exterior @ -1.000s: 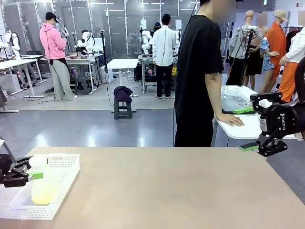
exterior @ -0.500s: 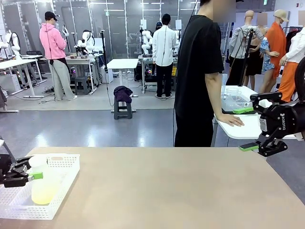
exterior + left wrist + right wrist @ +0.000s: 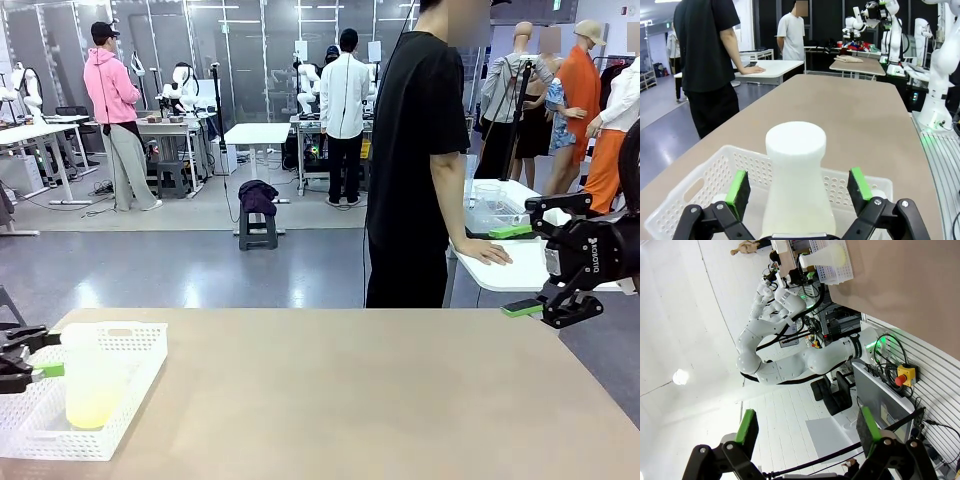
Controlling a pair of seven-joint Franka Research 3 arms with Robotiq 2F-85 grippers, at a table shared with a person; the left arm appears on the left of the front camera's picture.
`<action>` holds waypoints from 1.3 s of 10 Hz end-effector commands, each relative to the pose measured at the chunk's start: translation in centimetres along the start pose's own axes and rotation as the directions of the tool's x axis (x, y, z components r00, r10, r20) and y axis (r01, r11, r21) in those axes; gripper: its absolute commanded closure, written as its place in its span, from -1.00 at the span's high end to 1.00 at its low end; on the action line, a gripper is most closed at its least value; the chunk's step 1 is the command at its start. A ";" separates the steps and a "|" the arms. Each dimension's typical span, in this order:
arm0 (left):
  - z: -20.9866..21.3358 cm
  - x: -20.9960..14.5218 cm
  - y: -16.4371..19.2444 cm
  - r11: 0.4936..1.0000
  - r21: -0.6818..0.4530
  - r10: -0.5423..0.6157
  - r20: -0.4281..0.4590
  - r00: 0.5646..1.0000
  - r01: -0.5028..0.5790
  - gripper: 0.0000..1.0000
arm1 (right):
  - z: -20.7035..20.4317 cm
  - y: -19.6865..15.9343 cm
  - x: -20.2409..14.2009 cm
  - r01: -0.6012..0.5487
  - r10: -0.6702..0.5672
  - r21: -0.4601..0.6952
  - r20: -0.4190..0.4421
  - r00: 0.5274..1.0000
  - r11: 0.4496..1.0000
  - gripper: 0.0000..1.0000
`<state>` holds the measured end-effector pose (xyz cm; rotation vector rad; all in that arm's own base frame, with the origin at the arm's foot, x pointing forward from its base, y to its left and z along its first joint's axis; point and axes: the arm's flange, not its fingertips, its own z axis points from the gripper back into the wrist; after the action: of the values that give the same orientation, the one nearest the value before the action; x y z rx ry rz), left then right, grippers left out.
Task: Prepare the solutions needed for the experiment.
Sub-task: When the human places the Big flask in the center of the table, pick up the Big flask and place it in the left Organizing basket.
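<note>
We see the left gripper (image 3: 30,352) drawn back from the flask (image 3: 92,375) it was closed around a second ago; its jaws now stand spread, holding nothing, pads either side of the neck without touching. The frosted white conical flask stands upright in the perforated white plastic basket (image 3: 130,400), the pale yellow-green solution (image 3: 92,408) inside it. The right gripper (image 3: 520,270) hangs beyond the tan surface (image 3: 380,410), jaws wide, empty.

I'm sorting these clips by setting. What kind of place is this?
Probably a robotics lab or data-collection hall: white robot arms stand at several tables in the background, the open left pincer faces a flask in a white basket, and people work at other stations.
</note>
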<state>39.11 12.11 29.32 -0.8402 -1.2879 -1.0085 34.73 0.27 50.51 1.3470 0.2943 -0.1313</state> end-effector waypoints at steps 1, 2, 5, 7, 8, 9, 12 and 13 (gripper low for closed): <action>1.6 3.1 -2.2 0.999 0.016 -0.047 0.005 0.999 0.047 1.00 | 0.0 0.2 0.0 -0.004 0.004 0.017 0.000 1.000 1.000 1.00; 2.1 4.7 -2.9 0.998 0.035 -0.048 -0.001 0.999 0.048 1.00 | 0.0 0.2 0.0 -0.004 0.004 0.017 0.000 1.000 1.000 1.00; 2.1 11.2 -6.4 1.000 0.008 -0.005 0.058 0.998 0.005 1.00 | 0.0 0.2 0.0 -0.004 0.004 0.017 0.000 1.000 1.000 1.00; 1.4 13.5 -7.3 0.994 -0.073 0.086 0.127 0.988 -0.077 1.00 | 0.0 0.2 0.0 -0.004 0.004 0.017 0.000 1.000 1.000 1.00; 0.4 14.4 -7.5 0.969 -0.145 0.226 0.176 0.958 -0.201 1.00 | 0.0 0.2 0.0 -0.004 0.004 0.017 0.000 1.000 1.000 1.00; -1.1 15.8 -8.3 0.909 -0.265 0.371 0.167 0.914 -0.320 1.00 | 0.0 0.2 0.0 -0.004 0.004 0.017 0.000 1.000 1.000 1.00; -5.9 17.1 -9.1 0.646 -0.348 0.742 0.074 0.666 -0.680 1.00 | 0.0 0.2 0.0 -0.004 0.004 0.017 0.000 1.000 1.000 1.00; -7.8 16.8 -9.0 0.571 -0.426 0.793 0.062 0.607 -0.702 1.00 | 0.0 0.2 0.0 -0.004 0.004 0.017 0.000 1.000 1.000 1.00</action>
<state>35.14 2.54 44.55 -1.6747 -0.8310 -0.5231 34.73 0.28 50.52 1.3468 0.2940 -0.1309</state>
